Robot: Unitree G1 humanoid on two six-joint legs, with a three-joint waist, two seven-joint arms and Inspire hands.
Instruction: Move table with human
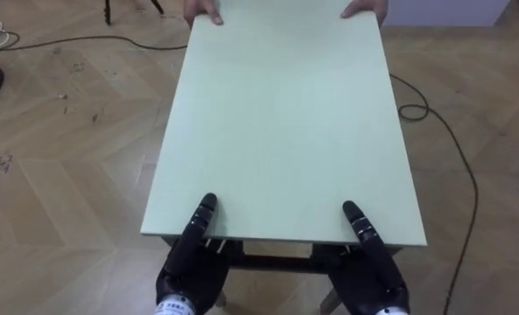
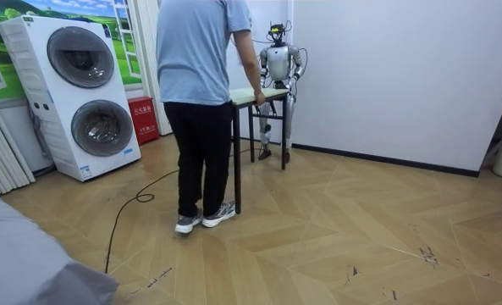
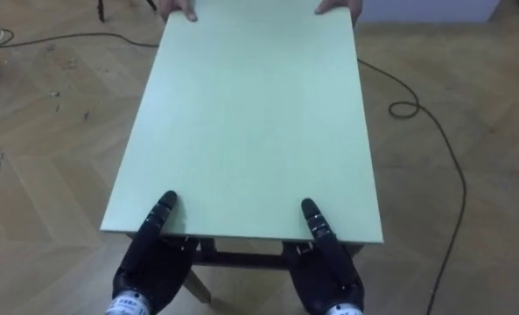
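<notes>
Green table [image 1: 277, 122] held at both ends
Left hand [image 1: 190, 265] and right hand [image 1: 377, 276] clamp its near edge, thumbs on top; a person [image 2: 200, 59] grips the far edge.

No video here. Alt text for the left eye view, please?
The robot's left hand and right hand are on the near edge of a pale green table, and a person's hands hold the far edge. Wooden floor lies around it.
</notes>
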